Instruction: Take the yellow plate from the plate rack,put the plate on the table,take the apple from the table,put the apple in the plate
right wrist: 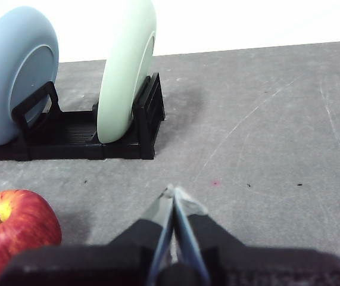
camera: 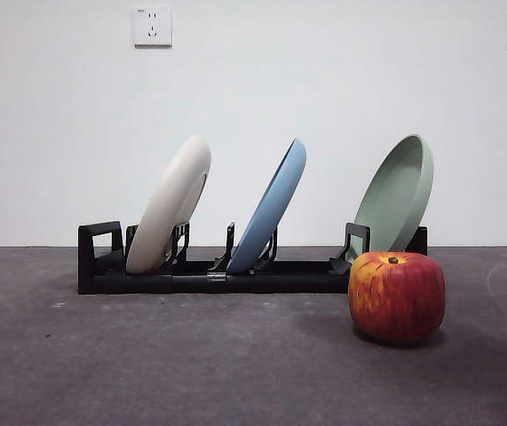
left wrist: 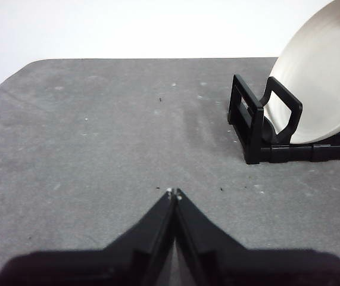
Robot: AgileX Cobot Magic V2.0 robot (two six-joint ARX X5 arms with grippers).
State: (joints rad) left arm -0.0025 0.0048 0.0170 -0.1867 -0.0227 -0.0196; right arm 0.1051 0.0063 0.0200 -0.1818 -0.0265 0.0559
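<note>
Left gripper [left wrist: 174,192]: the two black jaws are pressed together, tips meeting; nothing is held and nothing is touched. It is poised over bare tabletop, well apart from the handle end of the rack.

Right gripper [right wrist: 174,192]: jaws likewise closed tip to tip, empty. It is held over the table, with the apple close by on one side and the rack's other end beyond it.

Neither arm is seen in the front view.

The long low black plastic plate rack [camera: 217,275] is set across the flat dark grey matte table [camera: 191,364], its looped handle at the left end. Three plates are stood in its slots, all leaning to the right. The pale cream round yellow plate [camera: 171,213] is lodged in the left slot, just beside the handle. A light blue round plate [camera: 273,206] is seen in the middle slot, and a sage green round plate [camera: 400,195] at the right end.

The round red apple [camera: 397,295], streaked yellow-orange with a short dark stem, is rested on the table nearer than the rack's right end, upright, apart from the rack.
</note>
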